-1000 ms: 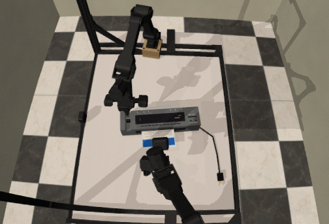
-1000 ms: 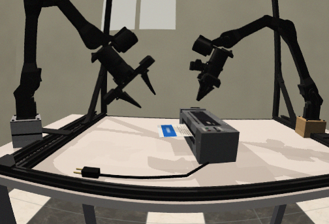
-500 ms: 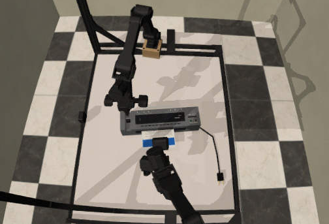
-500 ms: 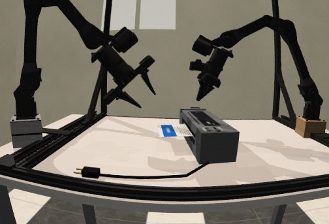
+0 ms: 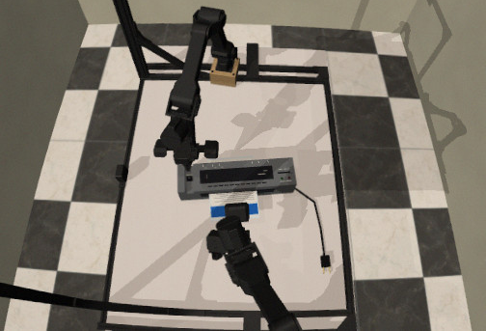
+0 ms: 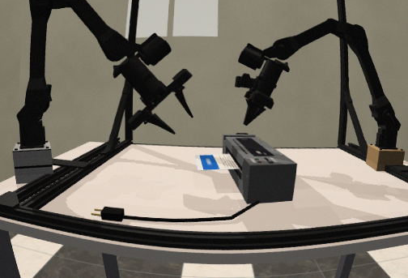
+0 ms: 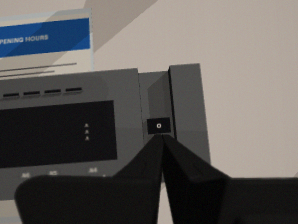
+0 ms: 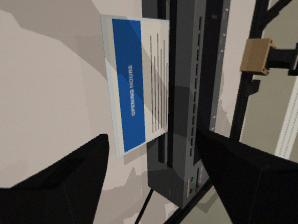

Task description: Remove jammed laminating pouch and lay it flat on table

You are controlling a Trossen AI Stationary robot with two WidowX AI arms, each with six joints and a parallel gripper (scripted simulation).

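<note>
The grey laminator (image 5: 238, 177) stands upright mid-table. The pouch (image 5: 218, 204), white with a blue band, sticks out of its front slot and lies on the table; it also shows in the exterior view (image 6: 214, 161) and the right wrist view (image 8: 135, 80). My left gripper (image 6: 248, 121) is shut and empty, a little above the laminator's end. In the left wrist view its tips (image 7: 162, 142) point at the small dark key (image 7: 159, 125). My right gripper (image 6: 180, 123) is open and empty, high above the pouch; its fingers straddle the pouch's outer end.
The black power cord (image 5: 315, 217) runs from the laminator's other end to a plug (image 5: 326, 262) near the table rail; it also shows in the exterior view (image 6: 182, 218). A black frame rail rings the table. A tan arm base (image 5: 224, 73) sits at the far edge.
</note>
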